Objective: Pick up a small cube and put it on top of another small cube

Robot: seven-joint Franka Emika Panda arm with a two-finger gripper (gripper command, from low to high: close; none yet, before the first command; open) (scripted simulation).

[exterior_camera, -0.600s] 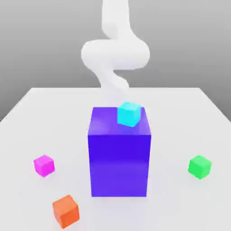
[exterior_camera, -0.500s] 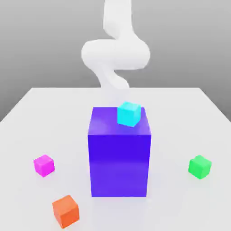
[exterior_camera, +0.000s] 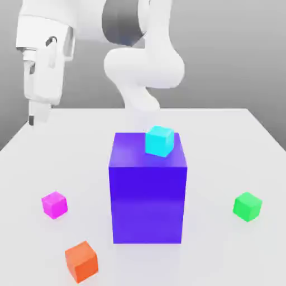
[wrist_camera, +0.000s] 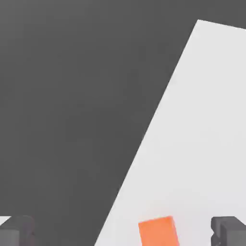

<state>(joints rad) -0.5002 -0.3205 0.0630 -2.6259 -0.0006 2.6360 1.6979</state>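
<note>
The small magenta cube (exterior_camera: 54, 204) rests on the white table at the exterior view's left. The small green cube (exterior_camera: 247, 206) sits at that view's right, level with it. My gripper (exterior_camera: 33, 118) hangs high over the table's far left corner, well above and behind the magenta cube. In the hand view my gripper (wrist_camera: 122, 233) is open, its dark fingertips (wrist_camera: 228, 230) wide apart with nothing held between them.
A big blue-purple block (exterior_camera: 148, 195) stands mid-table between the two cubes, with a cyan cube (exterior_camera: 160, 140) on its top. An orange cube (exterior_camera: 81, 261) lies near the front left, also seen far below the hand as the orange cube (wrist_camera: 157, 231). The table edge (wrist_camera: 144, 144) runs close by.
The hand has come into the exterior view at the upper left, where earlier only the arm's white links showed. No cube has moved.
</note>
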